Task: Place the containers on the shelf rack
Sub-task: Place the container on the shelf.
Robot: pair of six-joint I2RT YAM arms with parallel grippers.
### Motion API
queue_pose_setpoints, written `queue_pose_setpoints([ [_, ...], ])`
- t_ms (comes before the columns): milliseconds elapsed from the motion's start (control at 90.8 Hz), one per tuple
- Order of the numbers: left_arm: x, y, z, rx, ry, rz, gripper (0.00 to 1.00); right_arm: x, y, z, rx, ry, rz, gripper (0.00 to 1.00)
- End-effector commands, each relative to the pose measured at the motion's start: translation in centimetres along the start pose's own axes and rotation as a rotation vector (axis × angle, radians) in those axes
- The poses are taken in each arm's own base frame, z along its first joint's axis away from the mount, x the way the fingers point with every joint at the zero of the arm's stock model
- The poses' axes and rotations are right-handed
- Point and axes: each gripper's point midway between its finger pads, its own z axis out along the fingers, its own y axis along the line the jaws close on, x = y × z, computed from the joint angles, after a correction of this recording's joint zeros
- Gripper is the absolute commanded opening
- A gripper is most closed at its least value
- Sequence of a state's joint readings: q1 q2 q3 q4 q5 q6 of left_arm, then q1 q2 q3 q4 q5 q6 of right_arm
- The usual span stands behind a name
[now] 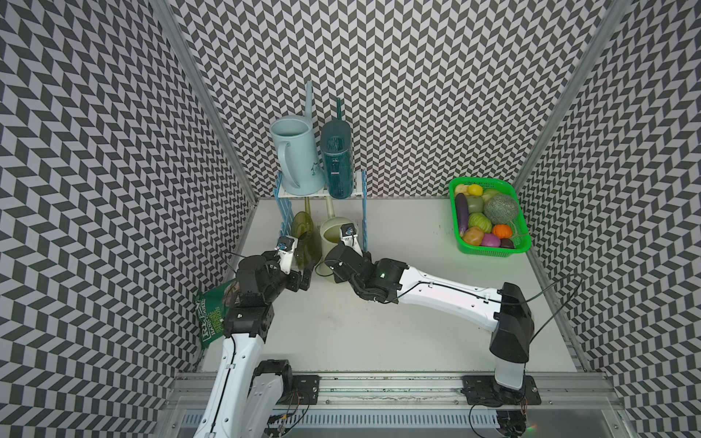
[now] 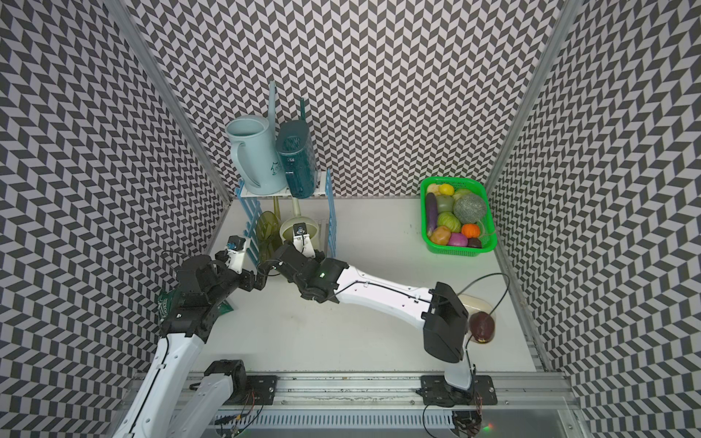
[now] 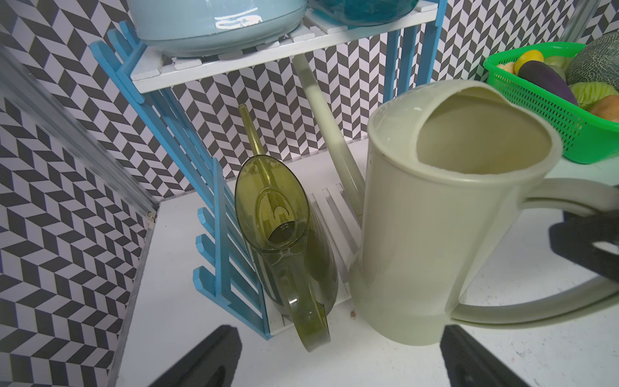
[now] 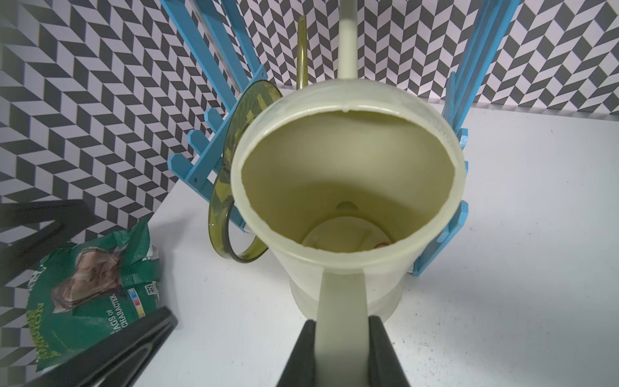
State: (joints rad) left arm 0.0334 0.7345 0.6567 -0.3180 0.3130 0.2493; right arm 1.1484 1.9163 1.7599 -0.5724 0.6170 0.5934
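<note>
Easing the cream can [image 1: 329, 237] straight back, kept level, should seat it on the shelf rack [image 1: 364, 220]; in both top views it stands upright at the lower tier's front, spout toward the back wall. Left wrist view: my left hand [image 3: 340, 331] is spread, empty, near the olive can [image 3: 278, 214]. Right wrist view: my right hand [image 4: 341, 326] pinches the cream handle; the can's long axis, handle to spout, runs into the rack.
</note>
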Motion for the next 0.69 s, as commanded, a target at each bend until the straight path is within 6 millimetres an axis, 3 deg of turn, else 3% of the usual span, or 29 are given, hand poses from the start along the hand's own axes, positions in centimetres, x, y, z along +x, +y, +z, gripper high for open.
queue_pose_setpoints([
  [0, -1.1, -0.1, -0.6, 0.006, -0.034, 0.01, 1.0, -3.5, 0.2, -0.2, 0.016, -0.107, 0.059, 0.0],
  [353, -0.9, -0.1, -0.5, 0.01, -0.03, 0.008, 1.0, -4.5, -0.5, 1.9, 0.073, -0.134, 0.074, 0.0],
  [683, -1.0, -0.2, -0.6, 0.015, -0.032, 0.011, 1.0, -4.0, -1.3, 4.7, 0.126, -0.131, 0.09, 0.0],
])
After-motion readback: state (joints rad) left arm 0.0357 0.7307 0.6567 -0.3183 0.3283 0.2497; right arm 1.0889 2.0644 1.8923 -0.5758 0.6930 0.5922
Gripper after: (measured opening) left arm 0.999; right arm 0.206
